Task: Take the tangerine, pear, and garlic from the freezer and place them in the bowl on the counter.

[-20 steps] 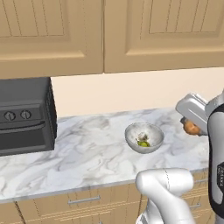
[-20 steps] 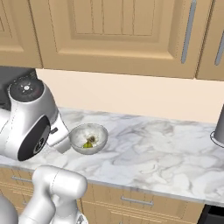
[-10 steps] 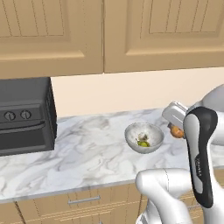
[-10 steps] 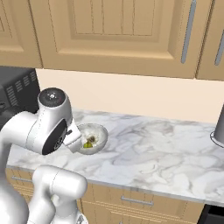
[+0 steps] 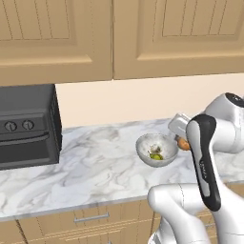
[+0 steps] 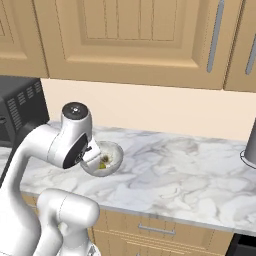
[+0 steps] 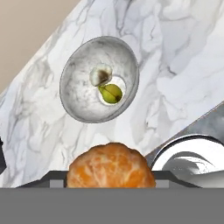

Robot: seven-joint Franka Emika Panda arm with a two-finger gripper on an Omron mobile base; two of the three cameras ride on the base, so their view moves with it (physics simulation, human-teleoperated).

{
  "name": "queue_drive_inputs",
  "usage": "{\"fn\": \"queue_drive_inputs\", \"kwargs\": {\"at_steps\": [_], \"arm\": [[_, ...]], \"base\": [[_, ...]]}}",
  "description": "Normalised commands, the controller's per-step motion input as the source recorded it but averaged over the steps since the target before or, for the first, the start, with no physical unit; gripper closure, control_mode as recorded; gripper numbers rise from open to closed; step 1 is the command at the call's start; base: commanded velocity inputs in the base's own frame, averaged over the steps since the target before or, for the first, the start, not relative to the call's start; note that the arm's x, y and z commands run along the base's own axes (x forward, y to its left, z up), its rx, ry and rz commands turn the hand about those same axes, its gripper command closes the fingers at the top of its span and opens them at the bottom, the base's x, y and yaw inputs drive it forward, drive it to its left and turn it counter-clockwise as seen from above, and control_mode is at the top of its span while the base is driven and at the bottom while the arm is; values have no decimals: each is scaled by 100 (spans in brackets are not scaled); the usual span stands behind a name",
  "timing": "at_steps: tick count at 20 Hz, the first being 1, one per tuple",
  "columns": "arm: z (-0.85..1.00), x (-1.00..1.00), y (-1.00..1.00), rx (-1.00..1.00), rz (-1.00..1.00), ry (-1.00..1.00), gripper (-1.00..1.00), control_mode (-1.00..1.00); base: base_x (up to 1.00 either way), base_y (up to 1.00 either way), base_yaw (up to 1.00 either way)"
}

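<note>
Fingers clenched on the tangerine [image 7: 110, 165], bottom centre of hand view. Bowl [image 7: 78, 105] sits upper-centre on the counter [image 7: 175, 65], holding pear [image 7: 111, 92] and garlic [image 7: 100, 75]. Risk: releasing short of the rim, so my fruit rolls away.

A black toaster oven [image 5: 27, 126] sits under tan wall cabinets [image 5: 143, 35].

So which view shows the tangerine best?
The hand view: the tangerine sits large at the bottom, close to the camera, its segments clear. The left base view shows a small orange sliver beside the arm. In the right base view I cannot make it out.
</note>
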Motion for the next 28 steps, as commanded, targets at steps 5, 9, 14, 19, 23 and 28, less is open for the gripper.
{"fn": "queue_drive_inputs", "kwargs": {"at_steps": [5,9,14,19,23,28], "arm": [[-21,30,0,0,1,8,100,-100],[-26,42,0,0,0,13,100,-100],[-35,45,0,0,0,7,100,-100],[-25,44,6,-2,0,6,100,-100],[-38,46,1,-6,0,5,100,-100],[-36,41,0,-5,0,3,100,-100]], "base": [[0,0,0],[0,0,0],[0,0,0],[0,0,0],[0,0,0],[0,0,0]]}}
